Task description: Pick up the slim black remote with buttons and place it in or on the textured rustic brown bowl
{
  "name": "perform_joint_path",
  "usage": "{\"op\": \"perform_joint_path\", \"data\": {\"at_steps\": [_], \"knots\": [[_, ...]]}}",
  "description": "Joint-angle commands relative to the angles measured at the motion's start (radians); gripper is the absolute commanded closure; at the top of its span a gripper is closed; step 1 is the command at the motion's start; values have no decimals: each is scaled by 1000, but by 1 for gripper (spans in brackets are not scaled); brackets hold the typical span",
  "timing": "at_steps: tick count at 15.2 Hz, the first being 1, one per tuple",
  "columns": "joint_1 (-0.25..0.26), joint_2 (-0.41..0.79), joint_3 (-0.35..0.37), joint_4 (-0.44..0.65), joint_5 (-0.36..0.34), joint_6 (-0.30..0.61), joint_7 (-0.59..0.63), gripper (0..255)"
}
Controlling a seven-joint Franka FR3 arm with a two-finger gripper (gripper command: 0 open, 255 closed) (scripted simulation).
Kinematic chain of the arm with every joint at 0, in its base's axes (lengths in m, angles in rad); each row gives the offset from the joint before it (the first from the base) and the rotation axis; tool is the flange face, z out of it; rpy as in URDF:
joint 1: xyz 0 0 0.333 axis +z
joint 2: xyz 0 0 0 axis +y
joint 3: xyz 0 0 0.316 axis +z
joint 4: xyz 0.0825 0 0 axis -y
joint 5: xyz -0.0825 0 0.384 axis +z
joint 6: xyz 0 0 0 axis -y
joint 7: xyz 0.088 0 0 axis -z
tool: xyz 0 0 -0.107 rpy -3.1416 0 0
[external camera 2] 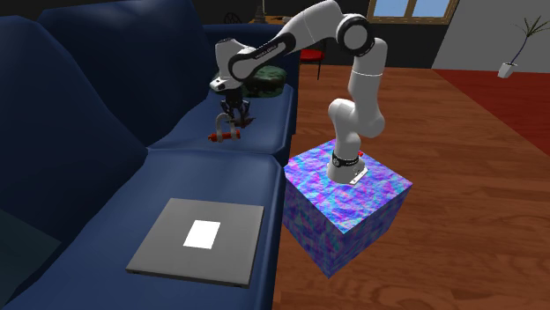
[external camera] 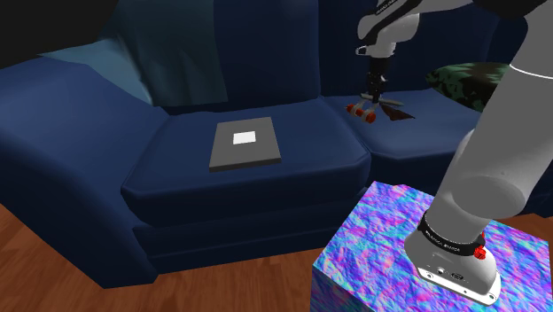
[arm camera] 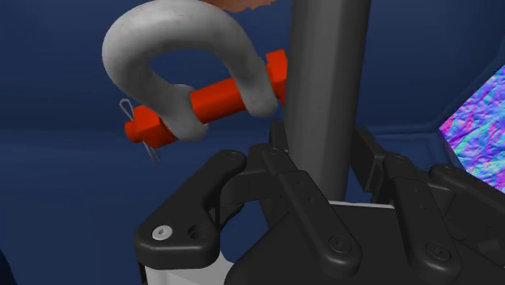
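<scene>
**Remote in the jaws, shackle at its side, bowl further along the seat**

The gripper (arm camera: 320, 152) stood over the corner seat of the blue sofa (external camera: 80, 151). Its jaws were narrowed onto the slim dark remote (arm camera: 328, 73), which was clasped near one end and ran straight out from between them. Whether its far end had cleared the cushion could not be told.

A grey shackle (arm camera: 166, 57) with a red pin (arm camera: 217, 99) lay just beside the remote. A low or sideways start would likely have knocked the free end against it. Held so near one end, the remote could also have pivoted or slid in the jaws during a quick swing.

The brown bowl (external camera: 456, 80) sat on the same seat toward the shoulder view's right, near the gripper. A shallow approach might have struck its rim and pushed it along the soft cushion.

The backrest closed off the far side, so the open room was upward and along the seat. A flat grey board (external camera: 245, 146) lay well apart on the next cushion. The patterned stand (external camera: 377, 235) stood off the sofa's front edge, out of the path.
</scene>
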Motion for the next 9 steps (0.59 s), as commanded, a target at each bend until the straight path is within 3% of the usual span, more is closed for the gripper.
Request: {"op": "perform_joint_path", "data": {"at_steps": [1,4,9], "knots": [[-25,24,-29,14,16,4,-65,255],[-68,86,-69,56,65,2,-170,255],[-81,124,-69,29,99,51,-201,255]]}}
